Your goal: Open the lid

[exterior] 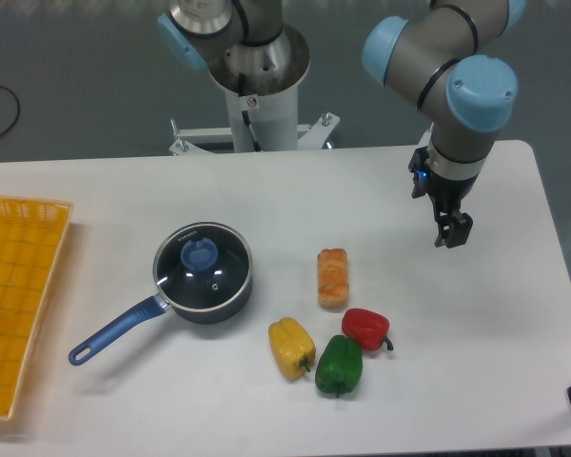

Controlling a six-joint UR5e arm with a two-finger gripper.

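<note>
The gripper (452, 233) hangs above the right part of the white table (124, 190) and points down. Its fingers (454, 231) look dark and very close together, and nothing is between them; from this angle I cannot tell surely if they are closed or a little apart. It holds nothing, and it is well apart from the pan.

To the left of the gripper, near the middle of the table, lies an orange piece of food (332, 277) that looks like a small bread or sushi. Just below it are three peppers close together: a red pepper (365, 327), a green pepper (339, 365) and a yellow pepper (291, 347).

Further left stands the dark blue saucepan (209, 303) with its long handle (114, 331) pointing to the lower left. The lid (206, 268) sits flat on the saucepan and covers it, with the blue knob (199, 254) in its centre.

At the left edge of the table there is an orange basket (19, 295).
</note>
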